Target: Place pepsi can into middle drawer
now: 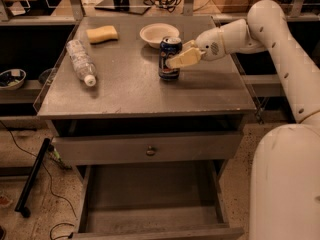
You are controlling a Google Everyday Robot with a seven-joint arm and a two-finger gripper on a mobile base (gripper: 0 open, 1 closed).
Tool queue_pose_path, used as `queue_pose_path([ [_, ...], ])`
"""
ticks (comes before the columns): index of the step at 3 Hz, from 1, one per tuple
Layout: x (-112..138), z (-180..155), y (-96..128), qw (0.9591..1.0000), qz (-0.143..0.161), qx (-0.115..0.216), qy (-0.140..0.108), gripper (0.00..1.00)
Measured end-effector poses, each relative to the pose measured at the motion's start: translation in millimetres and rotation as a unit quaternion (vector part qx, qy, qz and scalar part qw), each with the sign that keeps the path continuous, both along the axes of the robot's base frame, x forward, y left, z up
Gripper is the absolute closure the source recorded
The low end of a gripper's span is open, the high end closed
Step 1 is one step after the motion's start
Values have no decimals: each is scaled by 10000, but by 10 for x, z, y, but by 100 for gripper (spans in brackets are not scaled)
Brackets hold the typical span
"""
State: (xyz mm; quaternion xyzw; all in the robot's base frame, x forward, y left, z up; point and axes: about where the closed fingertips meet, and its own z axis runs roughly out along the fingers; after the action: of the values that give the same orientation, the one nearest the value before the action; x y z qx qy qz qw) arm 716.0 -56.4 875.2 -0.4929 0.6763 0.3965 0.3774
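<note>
Right, my claw [178, 55] is at the pepsi can [166, 59], reaching in from the right with the tan tip lying across the can's right front. Can't tell whether it's clamped or just around it. The can stands upright on the bench [125, 91], just in front of the white bowl [159, 34]. A clear bottle [81, 61] lies on its side at left, with a yellow sponge [102, 34] behind it. The middle drawer [150, 194] is pulled out below, floor bare. The drawer front with the knob [150, 150] sits above it.
</note>
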Motion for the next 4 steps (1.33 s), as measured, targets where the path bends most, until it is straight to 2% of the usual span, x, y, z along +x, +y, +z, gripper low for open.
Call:
queue_pose_path([
  [1,-69,280,7,9998,5,206,-53,100],
  [2,-149,511,-70,9995,-47,250,-194,100],
  [4,-608,921,-449,9979,-397,198,-477,100],
])
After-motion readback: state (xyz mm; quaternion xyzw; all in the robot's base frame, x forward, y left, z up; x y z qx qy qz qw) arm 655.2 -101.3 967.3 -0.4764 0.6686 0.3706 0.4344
